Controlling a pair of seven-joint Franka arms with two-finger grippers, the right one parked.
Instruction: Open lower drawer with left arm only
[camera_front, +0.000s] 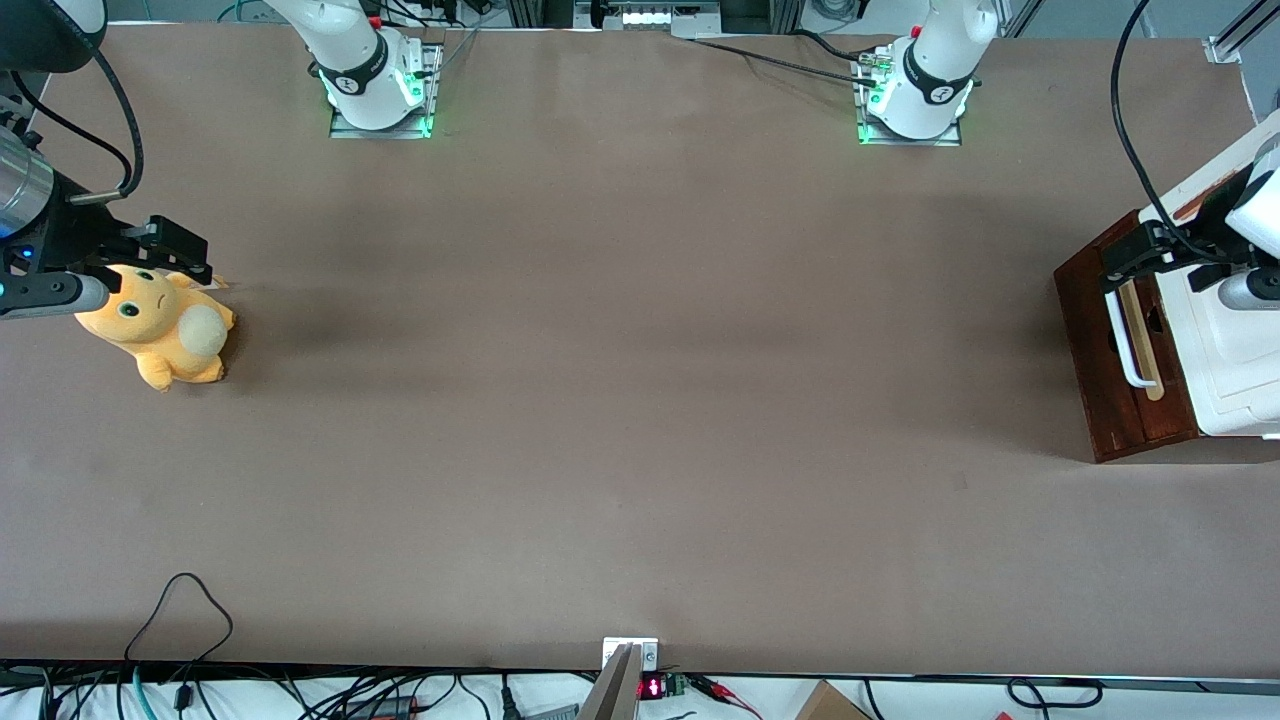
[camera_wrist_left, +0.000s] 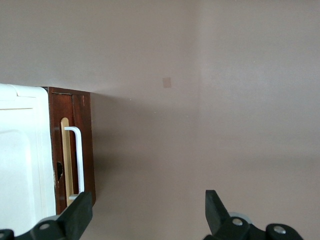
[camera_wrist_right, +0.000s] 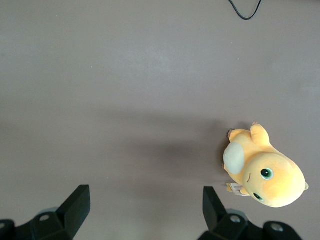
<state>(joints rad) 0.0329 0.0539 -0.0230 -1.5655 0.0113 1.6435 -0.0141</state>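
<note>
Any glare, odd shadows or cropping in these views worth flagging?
Front view: green glow at both arm bases; cabinet cropped by the frame edge, open pincer above it. Left wrist view: soft shadow beside the drawer; white handle sharp. Right wrist view: uneven light, plush toy sharp.

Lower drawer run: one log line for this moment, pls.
phase: approach | gripper: open, above the drawer front, touching nothing | lower drawer: looks shut | handle: ungrasped | plush toy: at parked arm's end
</note>
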